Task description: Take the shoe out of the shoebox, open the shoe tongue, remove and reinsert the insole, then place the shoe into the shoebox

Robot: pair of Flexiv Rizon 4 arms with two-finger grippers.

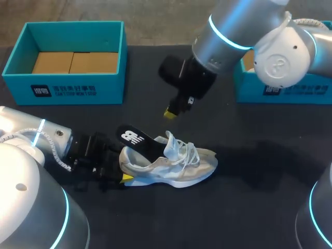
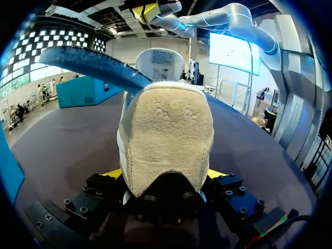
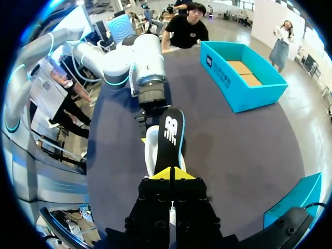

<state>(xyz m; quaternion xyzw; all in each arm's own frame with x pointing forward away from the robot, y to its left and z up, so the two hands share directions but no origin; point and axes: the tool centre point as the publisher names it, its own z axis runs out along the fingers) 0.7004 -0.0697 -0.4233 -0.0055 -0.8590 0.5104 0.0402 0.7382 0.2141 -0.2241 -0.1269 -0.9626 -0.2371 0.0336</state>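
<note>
Left claw (image 1: 124, 178) clamps the heel of the shoe (image 1: 176, 163), which lies toe-right at lower centre of the worktop (image 1: 259, 155), and the right claw (image 1: 171, 112), tips pressed together and empty, hangs nearest above the insole (image 1: 136, 140) jutting up-left from the collar, with open room around and the shoebox (image 1: 67, 57) well apart at upper left.

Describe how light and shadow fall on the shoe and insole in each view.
Head view: the pale shoe stands out brightly against the dark table, with a soft shadow to its right. Left wrist view: the shoe's heel is evenly lit, and the insole above it is darker. Right wrist view: the black insole looks matt ahead of the right pincer, whose yellow tips are bright.
</note>
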